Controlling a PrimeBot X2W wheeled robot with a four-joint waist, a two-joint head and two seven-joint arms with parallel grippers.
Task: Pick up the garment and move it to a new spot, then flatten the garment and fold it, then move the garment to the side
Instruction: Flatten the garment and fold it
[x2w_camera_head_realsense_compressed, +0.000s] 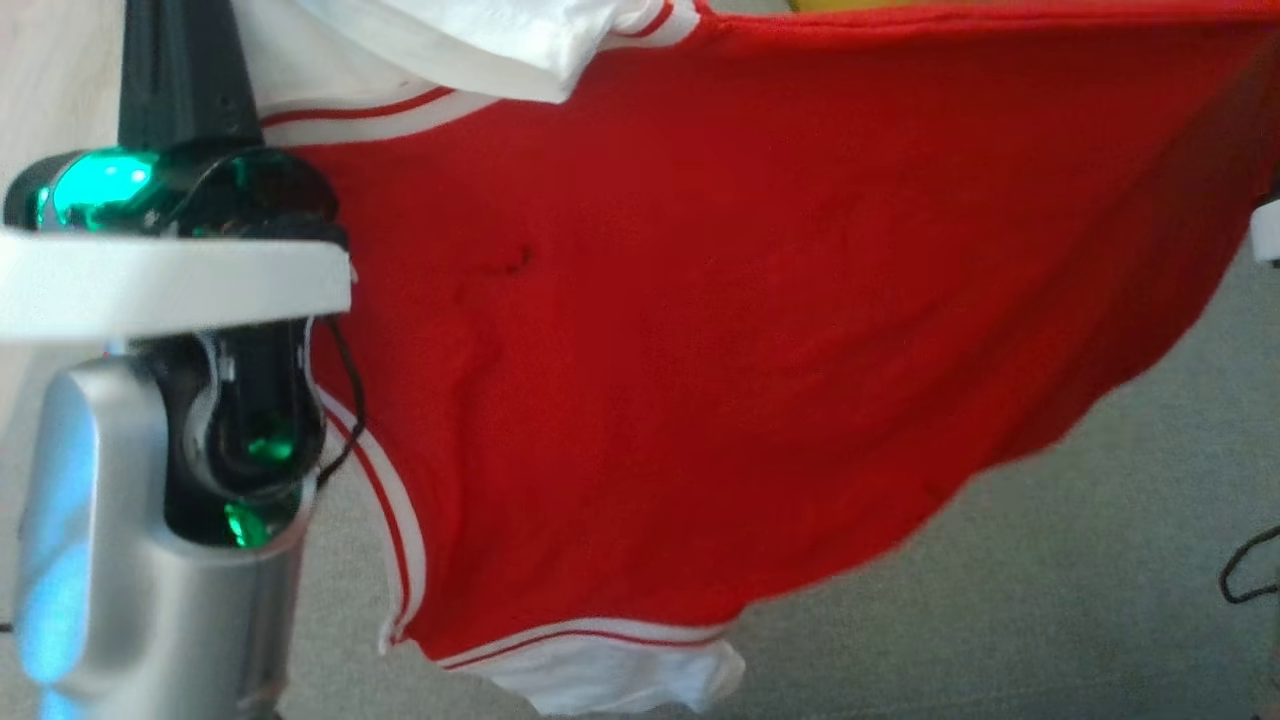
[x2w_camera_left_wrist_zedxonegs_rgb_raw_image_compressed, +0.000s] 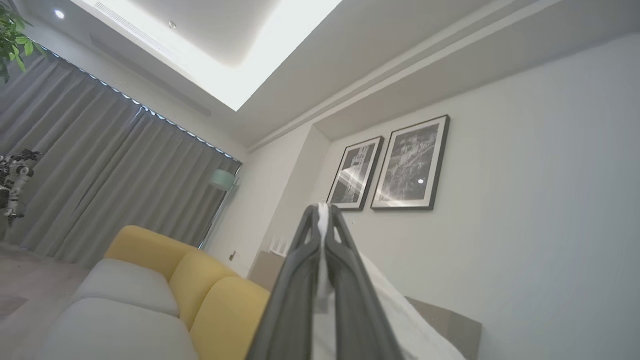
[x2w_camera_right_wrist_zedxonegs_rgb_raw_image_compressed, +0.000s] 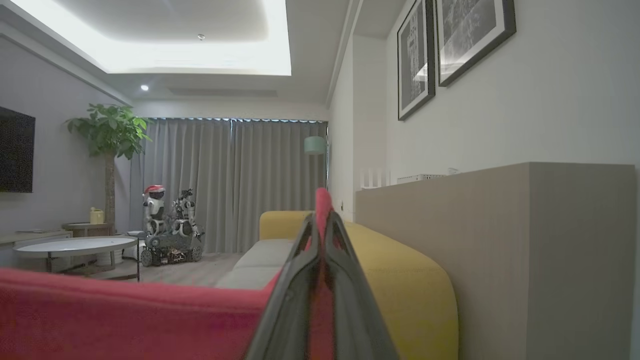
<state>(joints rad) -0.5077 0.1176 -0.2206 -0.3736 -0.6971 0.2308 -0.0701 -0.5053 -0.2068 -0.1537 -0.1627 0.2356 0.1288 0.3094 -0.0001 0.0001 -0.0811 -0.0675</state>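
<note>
Clearly, the left hand pinches white trim and the right hand pinches red cloth of the hanging garment, whose top edge is cut off in the head view.

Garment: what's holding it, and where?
Both grip the garment: left fingers pinch a white part, right fingers pinch a red edge.

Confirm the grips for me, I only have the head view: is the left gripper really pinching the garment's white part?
Observer: Yes. In the left wrist view the left gripper is shut, with a strip of white cloth from the garment between its fingers.
Operator: And the right one?
Observer: The right gripper is shut on red cloth, which pokes up past its fingertips.
Operator: What lies beyond it?
Observer: A yellow sofa, straight past the right fingers.
</note>
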